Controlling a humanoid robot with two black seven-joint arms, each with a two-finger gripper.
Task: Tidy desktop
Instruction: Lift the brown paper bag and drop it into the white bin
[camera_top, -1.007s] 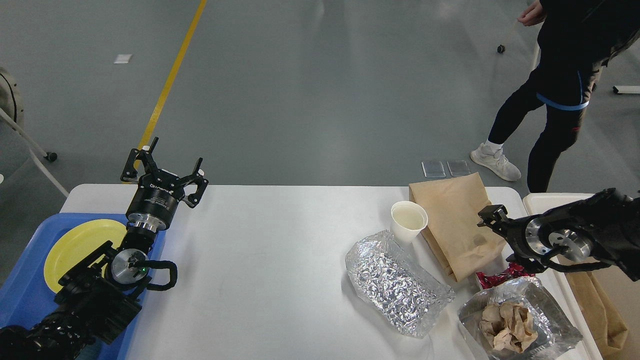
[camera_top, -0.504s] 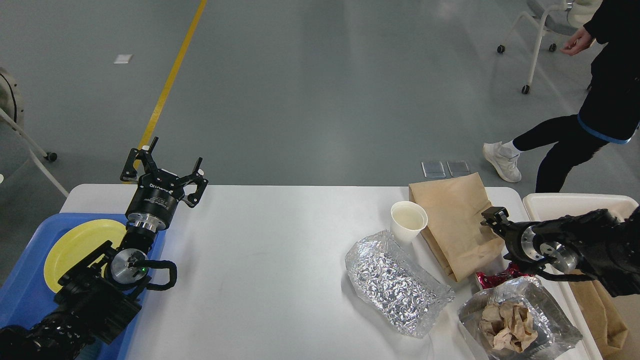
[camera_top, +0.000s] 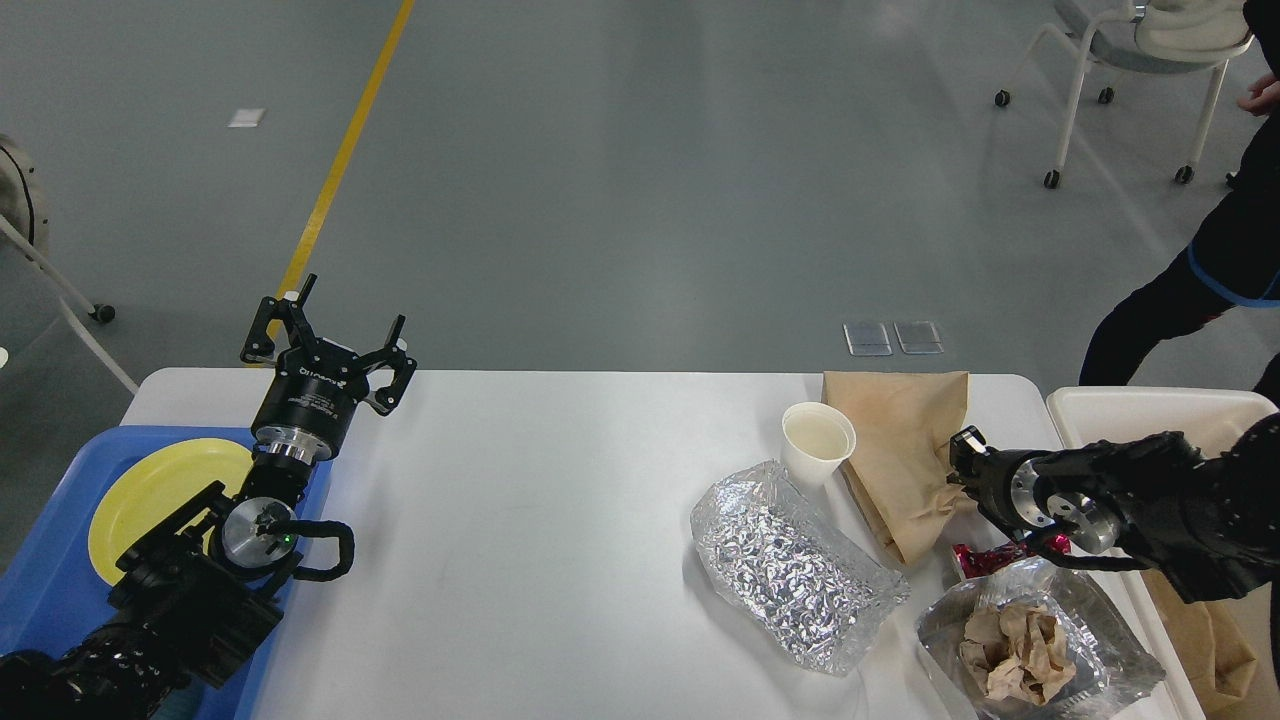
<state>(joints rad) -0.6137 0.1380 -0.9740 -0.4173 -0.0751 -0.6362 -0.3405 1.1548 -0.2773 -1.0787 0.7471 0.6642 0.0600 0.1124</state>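
Head view. The right pincer (camera_top: 962, 462) sits at the right edge of the flat brown paper bag (camera_top: 900, 450), its tip touching or nearly touching the paper; seen end-on and dark, so I cannot tell whether its fingers are spread or pressed on the bag. The left pincer (camera_top: 328, 345) is spread wide, holding nothing, raised over the far left edge of the wide white rounded-corner table (camera_top: 520, 480), which carries all the litter.

Judged step: taking the paper bag to clear it away. To do it well, pinch the bag's near right edge only, lift low, and draw it rightward toward the cream-white rectangular bin (camera_top: 1150, 402) just behind the right pincer.

Obstacles: the white paper cup (camera_top: 818, 440), with pale liquid inside, stands just left of the pincer against the bag's left edge; dragging the bag could tip it. Below the pincer lie a red crinkled wrapper (camera_top: 985, 558) and an open foil pouch holding crumpled brown paper (camera_top: 1015, 650). Further left and below is a crumpled silver foil bag (camera_top: 790, 565).

Beside the left pincer's arm, a yellow round plate (camera_top: 150, 490) rests in a blue plastic tray (camera_top: 50, 600). A person's dark leg (camera_top: 1160, 320) stands beyond the bin.
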